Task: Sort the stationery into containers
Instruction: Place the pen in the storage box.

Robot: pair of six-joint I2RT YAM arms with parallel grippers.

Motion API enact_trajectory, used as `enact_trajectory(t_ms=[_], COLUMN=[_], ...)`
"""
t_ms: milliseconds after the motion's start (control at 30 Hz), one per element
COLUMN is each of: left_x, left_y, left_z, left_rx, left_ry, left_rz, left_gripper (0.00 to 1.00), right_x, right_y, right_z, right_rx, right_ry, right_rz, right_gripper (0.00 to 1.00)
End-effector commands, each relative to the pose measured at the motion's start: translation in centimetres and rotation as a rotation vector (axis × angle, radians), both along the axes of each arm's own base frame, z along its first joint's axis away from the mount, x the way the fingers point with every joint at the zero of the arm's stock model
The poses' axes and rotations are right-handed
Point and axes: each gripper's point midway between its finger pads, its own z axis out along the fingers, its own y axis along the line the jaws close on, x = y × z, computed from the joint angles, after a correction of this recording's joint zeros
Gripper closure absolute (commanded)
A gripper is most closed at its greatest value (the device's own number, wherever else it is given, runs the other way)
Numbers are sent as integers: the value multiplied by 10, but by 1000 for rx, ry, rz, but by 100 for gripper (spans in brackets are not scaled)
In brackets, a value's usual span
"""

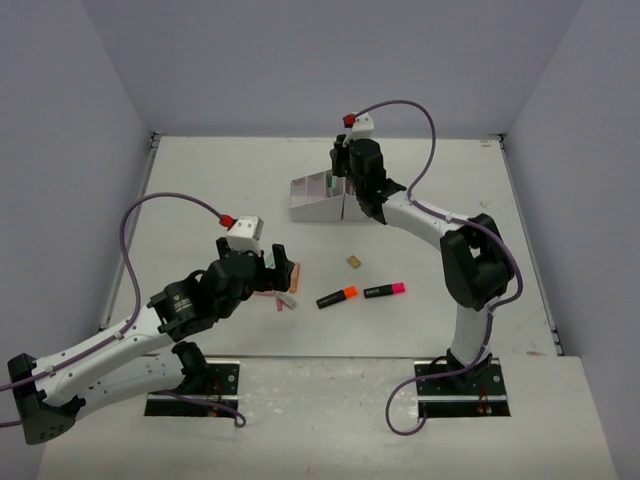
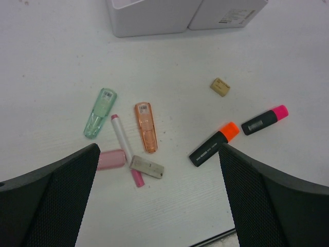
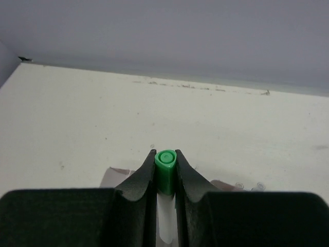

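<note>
My right gripper (image 1: 346,165) hovers over the white organiser box (image 1: 312,207) at the back and is shut on a green-capped pen (image 3: 166,175), held upright between its jaws (image 3: 165,156). My left gripper (image 1: 278,272) is open and empty above a cluster of stationery. In the left wrist view, between the open fingers (image 2: 158,167), lie a green piece (image 2: 99,112), a peach piece (image 2: 146,127), a pink pen (image 2: 123,144), a pink piece (image 2: 111,159) and a grey-white piece (image 2: 147,166). An orange-ended highlighter (image 1: 338,297) and a pink-ended highlighter (image 1: 385,290) lie to the right.
A small tan piece (image 1: 354,261) lies between the box and the highlighters. The box's front walls (image 2: 154,20) show at the top of the left wrist view. Grey walls enclose the table on three sides.
</note>
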Motion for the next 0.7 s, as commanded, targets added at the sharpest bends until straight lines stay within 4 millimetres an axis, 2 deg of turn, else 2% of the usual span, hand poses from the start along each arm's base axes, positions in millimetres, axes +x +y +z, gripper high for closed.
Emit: enact_trajectory(t_ms=[0, 67, 133, 200, 300, 367, 500, 567, 600, 667], left_x=[-2, -1, 0, 0, 3, 4, 10, 12, 13, 16], left_y=[4, 6, 7, 7, 7, 7, 1, -2, -3, -4], left_z=[0, -1, -3, -5, -20, -30, -58, -68, -71, -77], left_rx=[3, 6, 8, 7, 16, 18, 45, 55, 54, 61], left_ry=[1, -2, -1, 1, 23, 46, 109, 131, 135, 142], left_rz=[11, 15, 26, 35, 68, 83, 112, 118, 123, 137], left_gripper=[0, 0, 0, 0, 0, 0, 0, 1, 6, 17], right_x=[6, 3, 0, -2, -10, -16, -47, -65, -79, -100], right_y=[-7, -7, -5, -5, -6, -8, -16, -19, -20, -20], right_z=[18, 8, -1, -5, 7, 13, 69, 83, 99, 108], right_rx=[35, 46, 47, 45, 67, 73, 144, 166, 187, 209], right_ry=[-85, -69, -48, -38, -48, -54, -118, -93, -98, -46], right_rz=[-53, -46, -36, -28, -16, -7, 26, 42, 67, 113], right_gripper=[97, 84, 80, 71, 50, 49, 48, 48, 48, 49])
